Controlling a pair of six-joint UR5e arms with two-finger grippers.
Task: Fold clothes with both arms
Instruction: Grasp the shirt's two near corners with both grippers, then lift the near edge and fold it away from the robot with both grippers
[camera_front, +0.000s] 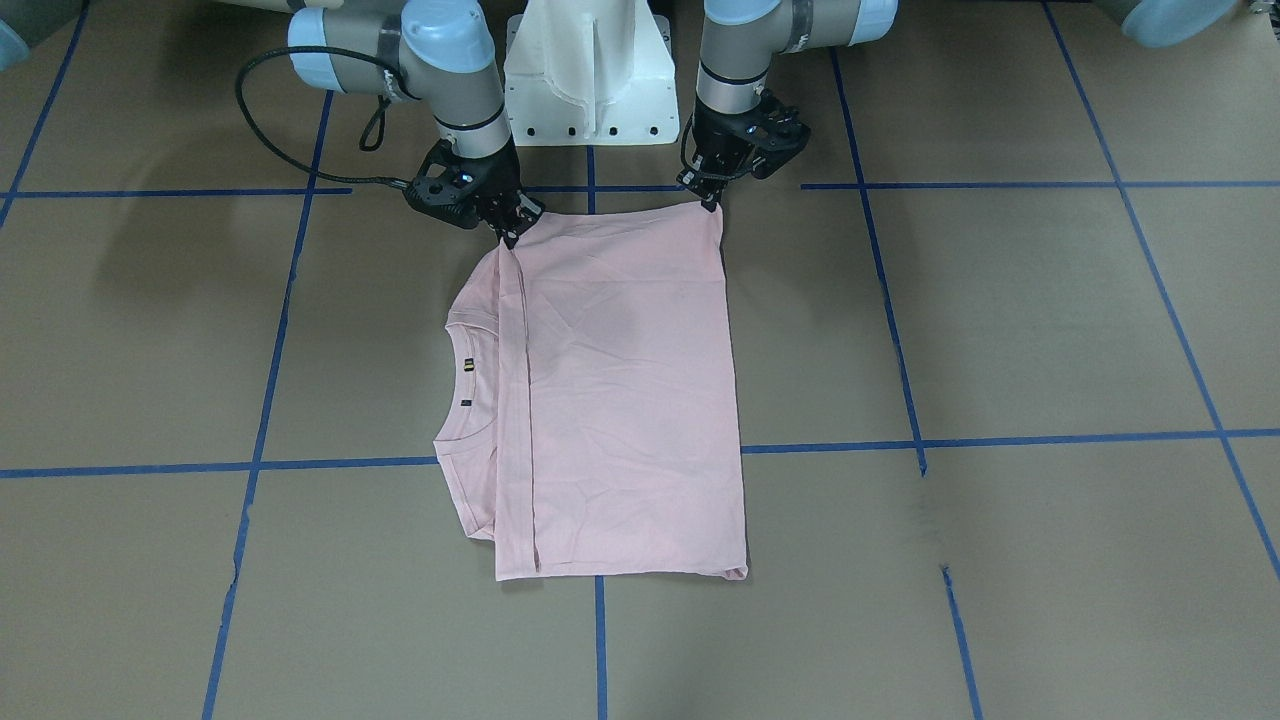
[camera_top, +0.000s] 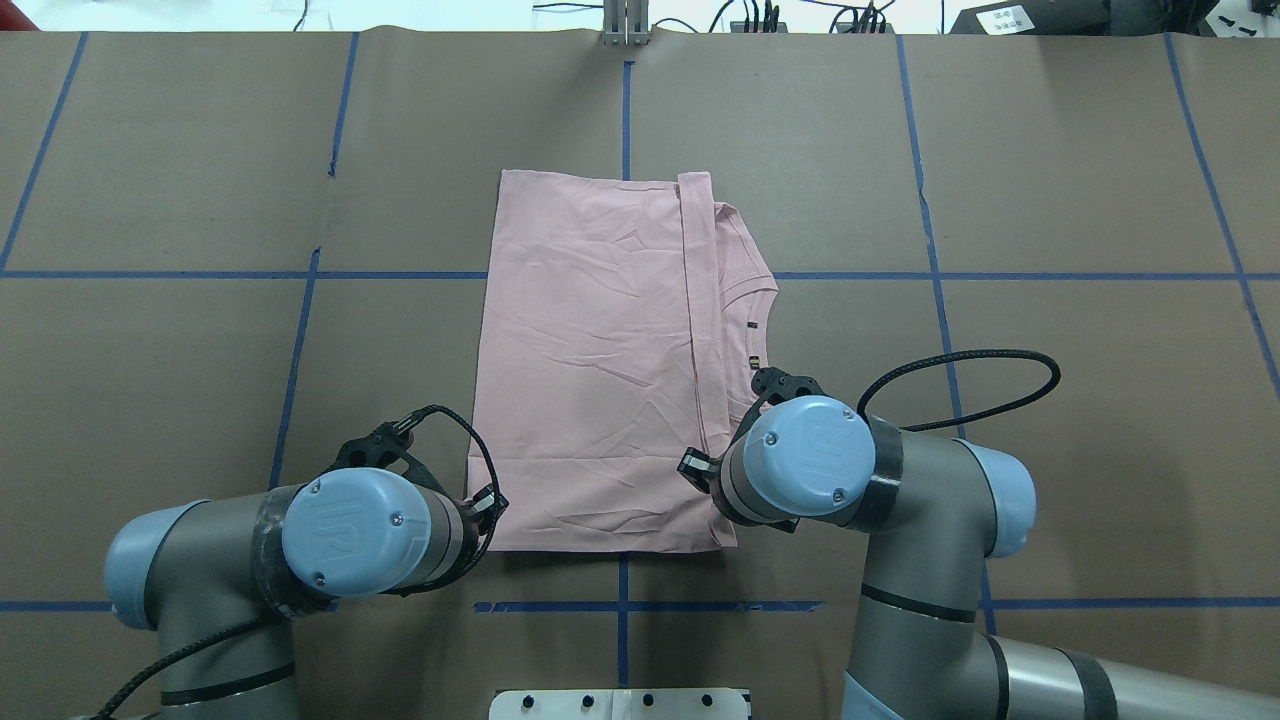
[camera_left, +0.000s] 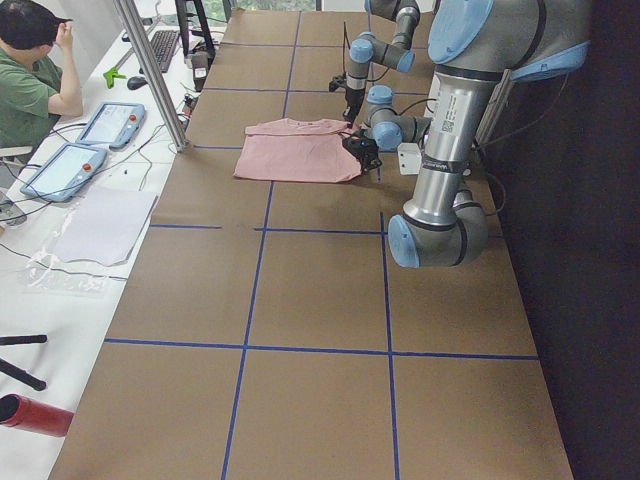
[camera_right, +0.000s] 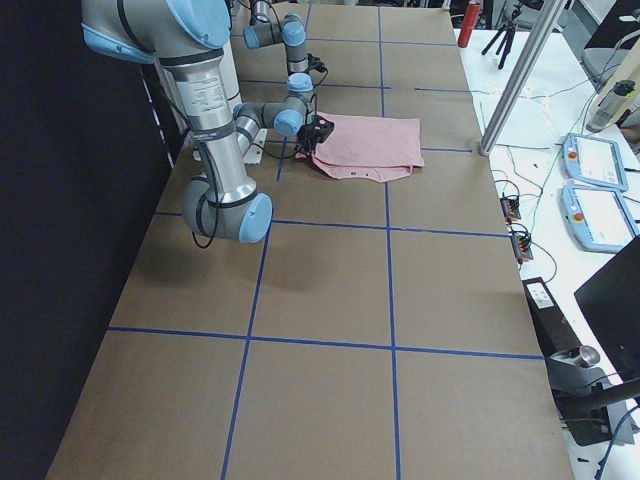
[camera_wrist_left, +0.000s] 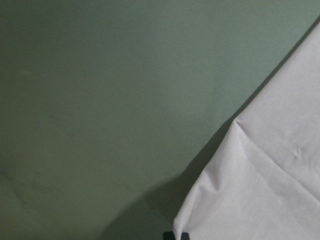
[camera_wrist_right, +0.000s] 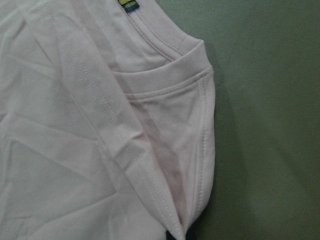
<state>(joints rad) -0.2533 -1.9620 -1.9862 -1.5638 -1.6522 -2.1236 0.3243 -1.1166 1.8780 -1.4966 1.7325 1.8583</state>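
Left gripper (camera_front: 712, 200) was clenched on the shirt (camera_top: 590, 370) at its near left corner. In the left wrist view that corner sat slightly raised at the fingertips, with shadow under it. From this gripper the cloth ran forward and to its right, flat on the table (camera_top: 200, 180), folded to a rectangle with the plain side up. Right gripper (camera_front: 511, 235) was pinched shut on the near right corner, at the hemmed edge of the folded-over flap. Collar (camera_top: 752, 310) lay just forward of it, slightly to its right.
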